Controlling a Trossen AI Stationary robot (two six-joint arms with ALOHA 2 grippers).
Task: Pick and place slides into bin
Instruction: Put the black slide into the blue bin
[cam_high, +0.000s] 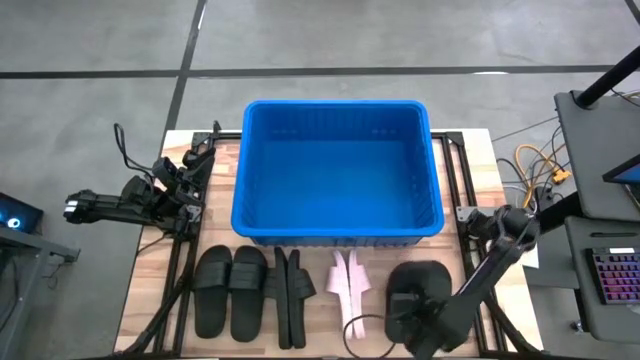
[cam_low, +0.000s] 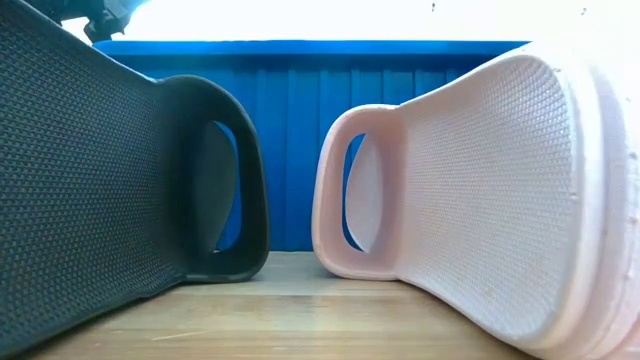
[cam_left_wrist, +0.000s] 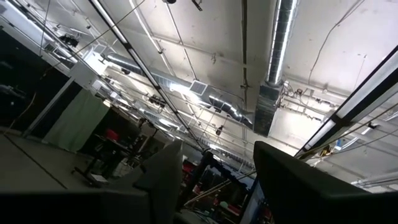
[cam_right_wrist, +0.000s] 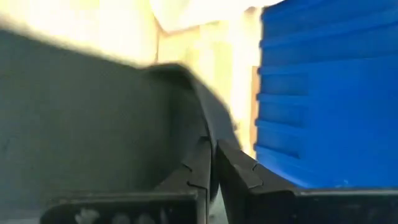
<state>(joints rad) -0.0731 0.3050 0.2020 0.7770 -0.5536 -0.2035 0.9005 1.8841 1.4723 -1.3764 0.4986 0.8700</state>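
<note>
The blue bin (cam_high: 338, 170) stands mid-table. In front of it are a flat black pair of slides (cam_high: 232, 290), a black pair on edge (cam_high: 290, 295) and a pink pair on edge (cam_high: 350, 288). The on-edge black (cam_low: 120, 170) and pink (cam_low: 480, 180) slides fill the low view. A further black slide (cam_high: 425, 280) lies at the near right. My right gripper (cam_high: 405, 308) is shut on it. My left gripper (cam_high: 203, 152) is open and empty at the table's left, beside the bin, and points up at the ceiling (cam_left_wrist: 217, 186). My right gripper pinches a thin black edge of the slide (cam_right_wrist: 210, 134) between its two fingers (cam_right_wrist: 198, 171), which stand almost together. The fingers come from the table's near right side, toward the bin. I cannot tell which part of the slide this edge is, nor whether the slide is off the table.
The bin's near wall (cam_right_wrist: 323, 93) stands close beyond the held slide. Dark frame rails (cam_high: 455, 180) run along the bin's sides. Cables (cam_high: 540, 165) and a keyboard (cam_high: 615, 275) lie off the table's right edge. Bare wood shows at the near left (cam_high: 150, 310).
</note>
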